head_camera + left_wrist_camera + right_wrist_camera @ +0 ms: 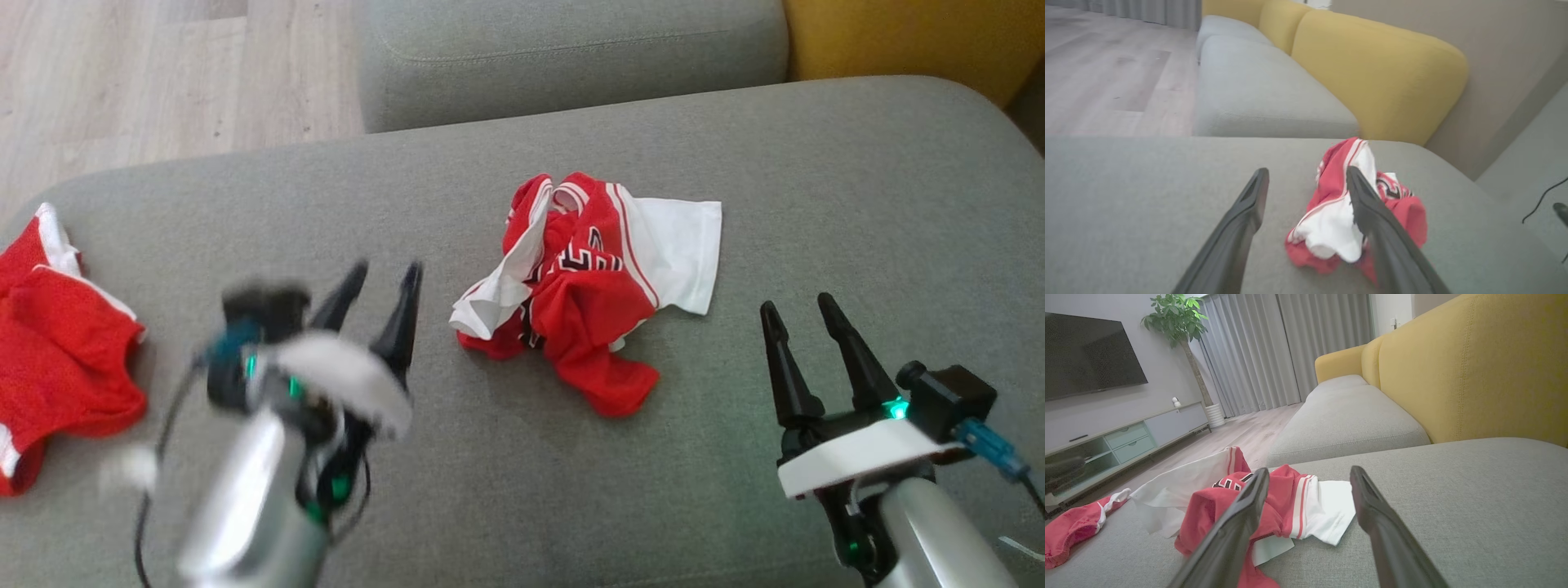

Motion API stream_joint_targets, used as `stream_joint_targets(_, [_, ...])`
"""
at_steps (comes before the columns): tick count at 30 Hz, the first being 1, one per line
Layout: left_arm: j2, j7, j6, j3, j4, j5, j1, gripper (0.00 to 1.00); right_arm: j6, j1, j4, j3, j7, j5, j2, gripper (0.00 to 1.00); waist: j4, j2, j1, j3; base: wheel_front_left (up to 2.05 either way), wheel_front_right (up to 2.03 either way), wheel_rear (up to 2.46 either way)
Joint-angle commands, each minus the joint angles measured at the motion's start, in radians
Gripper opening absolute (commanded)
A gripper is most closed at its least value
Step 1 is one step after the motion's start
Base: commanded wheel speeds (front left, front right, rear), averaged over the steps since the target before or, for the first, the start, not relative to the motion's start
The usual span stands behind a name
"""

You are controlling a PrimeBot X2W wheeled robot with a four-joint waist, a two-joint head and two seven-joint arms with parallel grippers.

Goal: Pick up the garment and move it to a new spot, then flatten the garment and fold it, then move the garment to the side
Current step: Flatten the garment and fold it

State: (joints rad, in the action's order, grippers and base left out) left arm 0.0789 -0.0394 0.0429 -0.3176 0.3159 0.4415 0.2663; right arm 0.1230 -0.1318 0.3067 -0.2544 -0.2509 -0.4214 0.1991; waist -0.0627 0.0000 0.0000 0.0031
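Garment (584, 286) is found crumpled and ungrasped; pickup step judged in hand. Left gripper (387, 267) and right gripper (797, 304) are held spread, empty, either side. Descent and pinch judged required next

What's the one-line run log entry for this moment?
stage: before pickup | garment: crumpled on grey cushion | left tool: open, empty | right tool: open, empty

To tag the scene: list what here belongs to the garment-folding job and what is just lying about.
Job: crumpled red-and-white garment on the grey seat; left gripper and right gripper, both open, flanking it.
Lying about: red garment at the seat's left edge; yellow backrest; television; potted plant.
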Motion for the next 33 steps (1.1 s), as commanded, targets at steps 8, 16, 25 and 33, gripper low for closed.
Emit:
stream_joint_targets(8, [0.027,0.393,0.076,-0.052,0.022,0.176,0.248,1.0,0.008,-0.068,-0.026,-0.02,-0.011,-0.005,-0.027,1.0,-0.078,0.0,0.0,0.026,0.0,0.0,0.0])
stream_joint_targets(16, [0.06,0.543,0.08,-0.14,0.165,0.151,0.368,1.0,0.008,-0.091,-0.024,-0.02,-0.011,-0.011,-0.036,1.0,-0.131,0.0,0.0,0.058,0.0,0.0,0.0])
stream_joint_targets(25, [0.073,0.607,0.079,-0.17,0.3,0.137,0.495,0.0,0.008,-0.086,-0.025,0.001,-0.011,-0.01,-0.037,1.0,-0.135,0.0,0.0,0.063,0.0,0.0,0.0])
stream_joint_targets(33, [0.059,0.568,0.016,0.021,0.326,0.324,0.489,0.0,0.008,-0.069,-0.027,0.006,-0.011,-0.002,-0.03,1.0,-0.056,0.0,0.0,0.04,0.0,0.0,0.0])
